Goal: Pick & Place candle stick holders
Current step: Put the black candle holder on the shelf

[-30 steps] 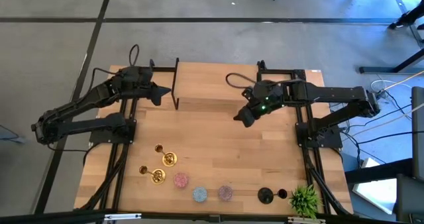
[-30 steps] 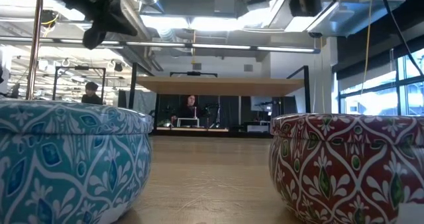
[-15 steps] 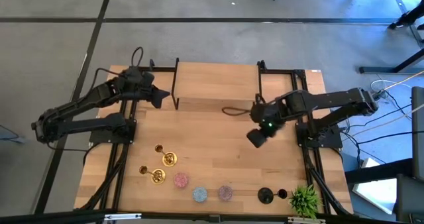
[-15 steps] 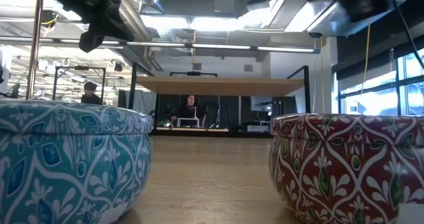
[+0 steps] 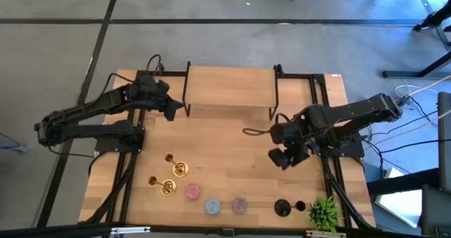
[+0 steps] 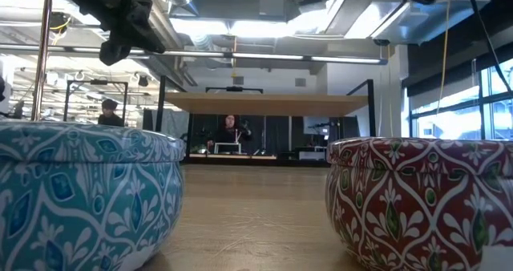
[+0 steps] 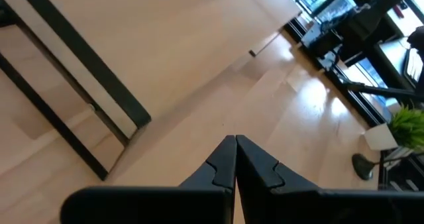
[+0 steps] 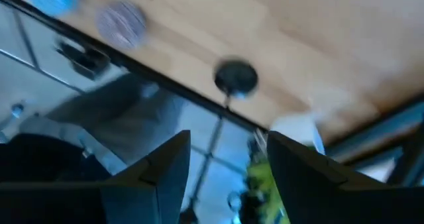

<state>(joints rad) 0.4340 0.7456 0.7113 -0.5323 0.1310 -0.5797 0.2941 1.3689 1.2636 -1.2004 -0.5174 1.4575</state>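
The candle stick holders stand in a row near the table's near edge: two gold sticks on round bases (image 5: 180,169) (image 5: 168,189), then squat pink (image 5: 192,191), light blue (image 5: 212,207) and purple (image 5: 239,205) holders, and a black stick holder (image 5: 282,208). My right gripper (image 5: 280,158) hangs open above the table, tipped down, some way to the far side of the black holder (image 8: 236,78); its fingers (image 8: 165,164) hold nothing. My left gripper (image 5: 173,110) is shut and empty, hanging by the shelf's left post (image 7: 235,161).
A raised wooden shelf on a black frame (image 5: 229,86) spans the table's far side. A green spiky plant in a white pot (image 5: 323,212) stands right of the black holder. The low view shows a teal bowl (image 6: 80,191) and a red bowl (image 6: 425,199) up close.
My right gripper has swung from near the shelf toward the table's near edge and a little to the right, sinking and tipping to point more steeply down while rolling about its own line.
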